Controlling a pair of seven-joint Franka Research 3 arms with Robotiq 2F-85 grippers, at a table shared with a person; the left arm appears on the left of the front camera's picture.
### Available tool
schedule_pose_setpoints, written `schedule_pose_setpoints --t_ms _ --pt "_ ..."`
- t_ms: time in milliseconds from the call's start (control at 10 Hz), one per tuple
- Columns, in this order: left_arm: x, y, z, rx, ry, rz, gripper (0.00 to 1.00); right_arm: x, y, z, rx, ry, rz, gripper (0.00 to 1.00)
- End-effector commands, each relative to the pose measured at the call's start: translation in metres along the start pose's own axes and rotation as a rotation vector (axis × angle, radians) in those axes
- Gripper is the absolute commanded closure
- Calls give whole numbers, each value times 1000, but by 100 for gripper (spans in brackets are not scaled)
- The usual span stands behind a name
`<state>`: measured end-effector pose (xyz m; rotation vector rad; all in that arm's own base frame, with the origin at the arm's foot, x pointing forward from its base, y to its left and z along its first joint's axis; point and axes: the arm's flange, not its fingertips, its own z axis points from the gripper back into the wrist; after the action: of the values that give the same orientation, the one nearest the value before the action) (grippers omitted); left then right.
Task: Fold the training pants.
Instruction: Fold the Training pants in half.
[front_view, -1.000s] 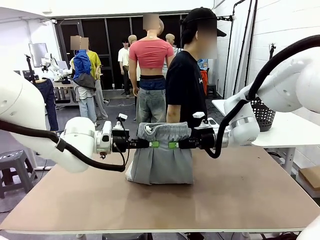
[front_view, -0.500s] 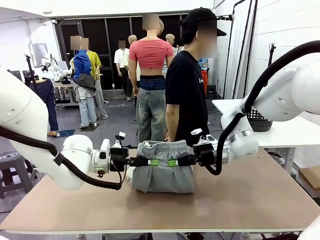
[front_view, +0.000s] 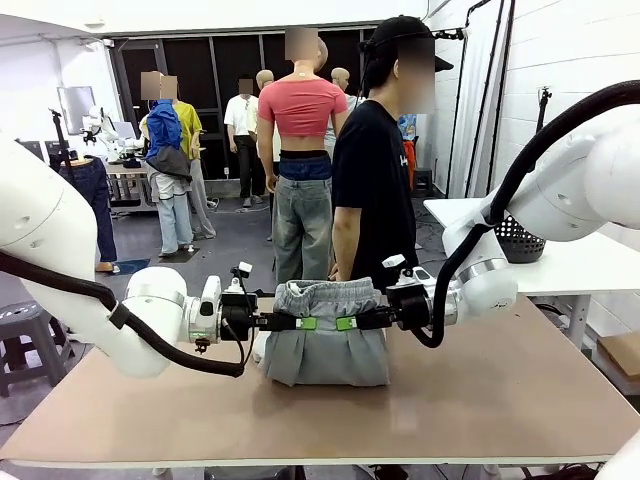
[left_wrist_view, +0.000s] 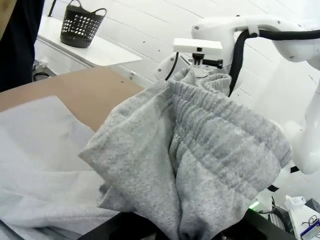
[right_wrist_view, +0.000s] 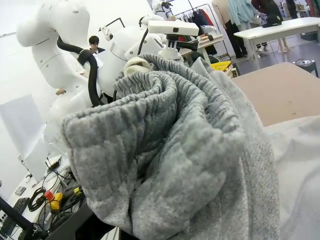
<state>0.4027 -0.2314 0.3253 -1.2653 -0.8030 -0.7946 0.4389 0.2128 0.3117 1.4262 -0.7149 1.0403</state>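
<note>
pants: grey training pants (front_view: 325, 335) sit at the middle of the desk (front_view: 480, 400), bunched into a squarish bundle, the gathered waistband up at the top and the lower part resting on the surface.
pants up close: in the left wrist view the ribbed waistband (left_wrist_view: 220, 130) is folded over in a thick wad, with a flatter grey layer spread on the desk behind it; the right wrist view shows the same wad rolled (right_wrist_view: 165, 140).
left jaws: left gripper (front_view: 303, 323) reaches in level from the picture's left, pressed together on the waistband's left edge.
right jaws: right gripper (front_view: 347, 323) comes in level from the right, pinching the waistband's right edge, close to the left one.
person: stands at the far side of the desk in a black t-shirt (front_view: 370, 180).
side table: white table (front_view: 590, 255) at right carries a black basket (front_view: 527, 228).
</note>
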Motion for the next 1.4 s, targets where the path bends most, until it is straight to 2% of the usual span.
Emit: schedule_pose_setpoints --t_ms 0,300,600,700,800,1100,1300 --pt "12 34 0 51 -7 95 100 10 -27 7 -53 -38 -36 100" --pt "29 75 -9 68 -4 122 100 25 -61 19 -73 -41 -67 100" --pt "41 111 4 82 -53 127 100 34 -93 28 -66 -14 -72 100" --pt "43 115 10 85 -74 111 100 35 -93 27 -69 1 -58 100" --pt "35 94 -13 58 -49 114 100 30 -82 19 -70 -35 -55 100" --pt "35 94 -13 58 -49 114 100 30 -82 19 -70 -35 -55 100" --pt "41 112 -14 78 -45 140 100 36 -105 19 -98 -43 -75 100"
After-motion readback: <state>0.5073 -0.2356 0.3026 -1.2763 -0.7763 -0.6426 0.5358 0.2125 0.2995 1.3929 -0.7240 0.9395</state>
